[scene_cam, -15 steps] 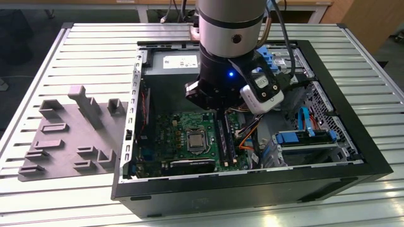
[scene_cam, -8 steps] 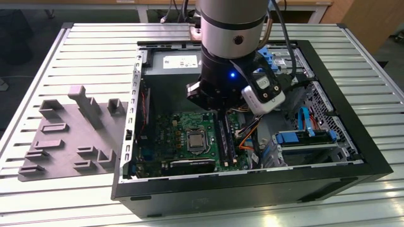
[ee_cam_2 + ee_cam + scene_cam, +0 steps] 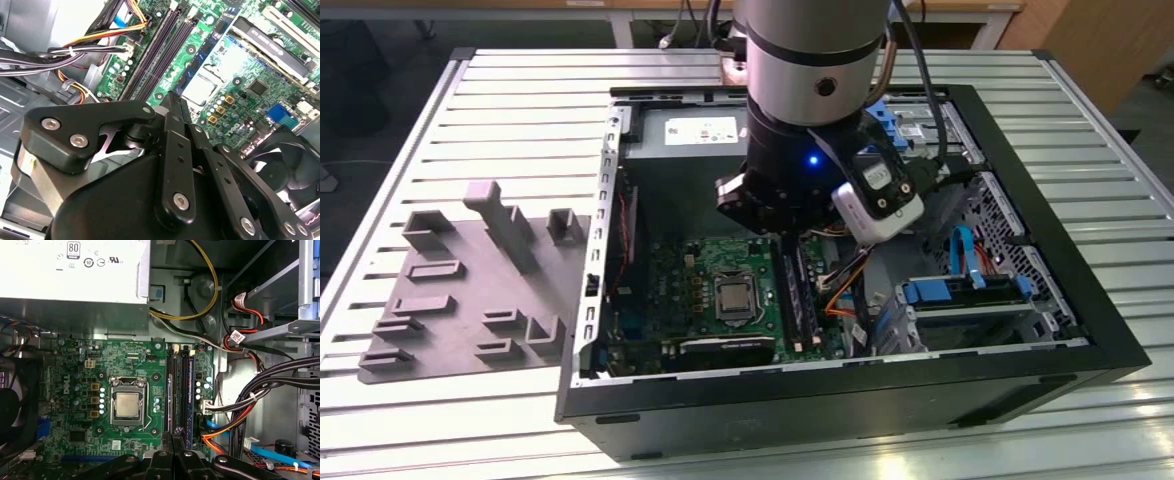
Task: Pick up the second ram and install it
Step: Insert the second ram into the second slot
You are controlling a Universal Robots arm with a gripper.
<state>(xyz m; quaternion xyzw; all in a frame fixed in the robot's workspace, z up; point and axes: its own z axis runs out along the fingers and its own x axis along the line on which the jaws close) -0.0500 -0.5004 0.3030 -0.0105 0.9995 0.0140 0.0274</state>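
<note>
Overhead light glared white off the ribbed silver metal tabletop. The open black computer case lay shadowed inside, while glare bleached the green motherboard in the second wrist view.

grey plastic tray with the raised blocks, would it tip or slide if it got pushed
The grey plastic tray with raised blocks lies flat on a broad base, so it would probably slide rather than tip. The ribbed metal table might catch its edge. It looks moulded in one piece, so likely stiff and fairly light.
</note>
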